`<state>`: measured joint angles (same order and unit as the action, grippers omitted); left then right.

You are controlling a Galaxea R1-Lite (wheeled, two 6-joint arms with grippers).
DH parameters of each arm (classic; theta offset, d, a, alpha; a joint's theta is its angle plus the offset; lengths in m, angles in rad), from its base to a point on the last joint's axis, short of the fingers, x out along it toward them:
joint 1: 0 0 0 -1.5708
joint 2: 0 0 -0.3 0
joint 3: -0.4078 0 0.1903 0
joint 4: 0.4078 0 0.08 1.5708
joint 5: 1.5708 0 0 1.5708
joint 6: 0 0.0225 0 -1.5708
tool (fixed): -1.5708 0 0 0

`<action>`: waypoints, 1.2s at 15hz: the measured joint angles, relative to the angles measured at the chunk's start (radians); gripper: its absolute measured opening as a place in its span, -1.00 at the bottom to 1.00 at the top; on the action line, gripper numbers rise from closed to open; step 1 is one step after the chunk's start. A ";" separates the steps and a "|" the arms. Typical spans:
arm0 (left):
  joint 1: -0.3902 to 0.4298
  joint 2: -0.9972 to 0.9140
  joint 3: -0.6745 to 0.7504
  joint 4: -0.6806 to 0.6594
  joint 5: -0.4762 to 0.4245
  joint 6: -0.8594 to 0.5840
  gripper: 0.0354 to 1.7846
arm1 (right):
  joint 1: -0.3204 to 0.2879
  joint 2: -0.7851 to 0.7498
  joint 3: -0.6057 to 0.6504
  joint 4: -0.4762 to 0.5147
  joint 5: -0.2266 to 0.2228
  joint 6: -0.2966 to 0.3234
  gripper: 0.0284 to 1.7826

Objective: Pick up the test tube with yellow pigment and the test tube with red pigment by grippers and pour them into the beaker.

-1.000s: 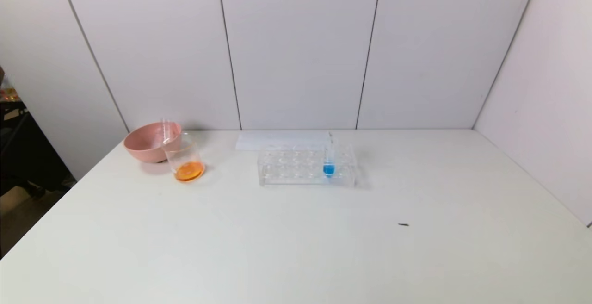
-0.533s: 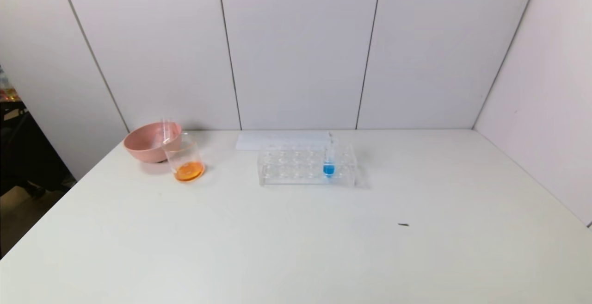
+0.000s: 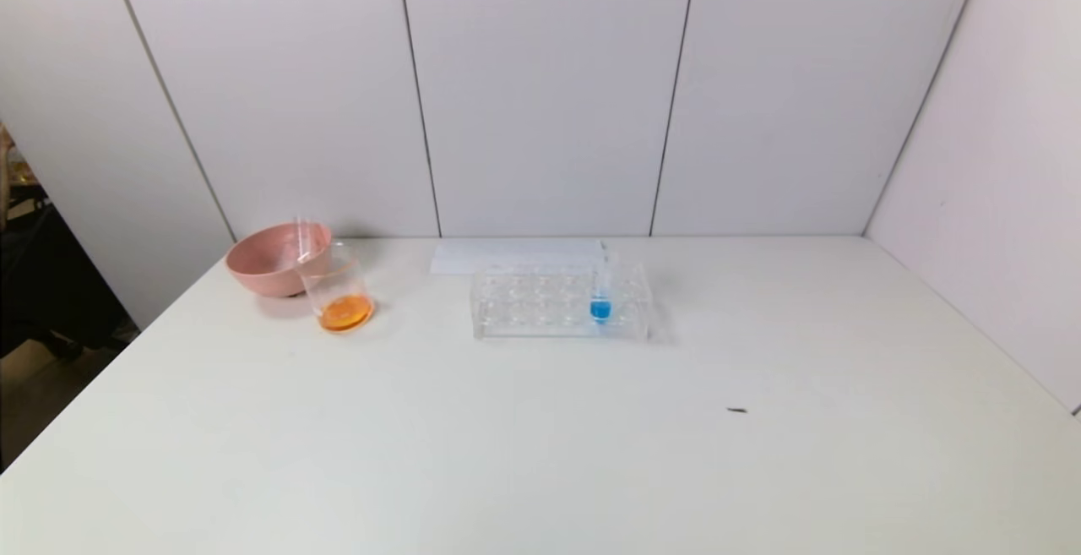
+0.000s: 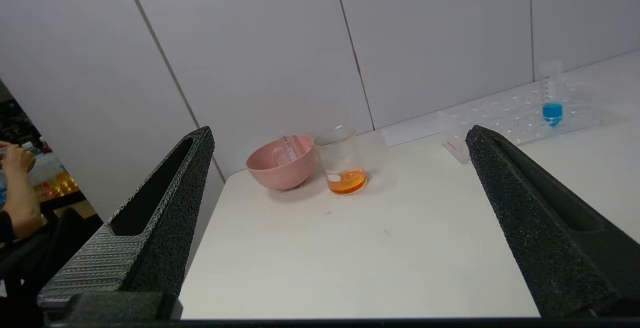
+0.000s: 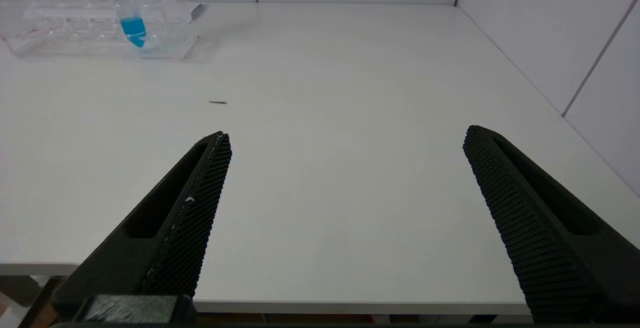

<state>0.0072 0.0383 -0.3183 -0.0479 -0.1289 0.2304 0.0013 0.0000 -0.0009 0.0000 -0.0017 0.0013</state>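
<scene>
Left gripper [image 4: 340, 136] jaws spread wide, framing the beaker [image 4: 343, 162] of orange liquid beside the pink bowl [image 4: 281, 163].

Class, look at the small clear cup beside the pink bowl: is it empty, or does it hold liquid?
It holds liquid. The cup stands upright with a shallow orange layer at its bottom; most of it is unfilled.
</scene>
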 joint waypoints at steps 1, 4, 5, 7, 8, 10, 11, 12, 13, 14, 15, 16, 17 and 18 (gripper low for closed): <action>0.000 -0.012 0.039 -0.028 0.034 0.002 0.98 | 0.000 0.000 0.000 0.000 0.000 0.000 0.91; 0.000 -0.032 0.154 -0.141 0.085 0.003 0.98 | 0.000 0.000 0.000 0.000 0.000 0.000 0.91; 0.000 -0.035 0.196 -0.176 0.093 0.004 0.98 | 0.000 0.000 0.000 0.000 0.000 0.000 0.91; 0.000 -0.037 0.270 -0.233 0.116 0.007 0.98 | 0.000 0.000 0.000 0.000 0.000 0.000 0.91; 0.000 -0.037 0.294 -0.227 0.120 0.008 0.98 | 0.000 0.000 0.000 0.000 0.000 0.000 0.91; -0.001 -0.037 0.312 -0.162 0.119 0.008 0.98 | 0.000 0.000 0.000 0.000 0.000 0.000 0.91; -0.001 -0.037 0.315 -0.125 0.120 0.008 0.98 | 0.000 0.000 0.000 0.000 0.000 0.001 0.91; -0.001 -0.037 0.317 -0.080 0.119 0.008 0.98 | 0.000 0.000 0.000 0.000 0.000 0.001 0.91; -0.001 -0.037 0.317 -0.034 0.113 0.006 0.98 | 0.000 0.000 0.000 0.000 0.000 0.000 0.91; -0.001 -0.037 0.318 -0.001 0.094 -0.001 0.98 | 0.000 0.000 0.000 0.000 0.000 0.000 0.91; -0.001 -0.037 0.318 0.005 0.084 -0.003 0.98 | 0.000 0.000 0.000 0.000 0.000 0.000 0.91; -0.001 -0.037 0.318 0.012 0.072 -0.008 0.98 | 0.000 0.000 0.000 0.000 0.000 0.000 0.91; -0.001 -0.037 0.318 0.029 0.063 -0.017 0.98 | 0.000 0.000 0.000 0.000 0.000 0.000 0.91; -0.001 -0.037 0.318 0.036 0.064 -0.024 0.98 | 0.000 0.000 0.000 0.000 0.000 0.000 0.91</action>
<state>0.0062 0.0009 0.0000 -0.0115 -0.0645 0.2064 0.0009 0.0000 -0.0009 0.0000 -0.0017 0.0017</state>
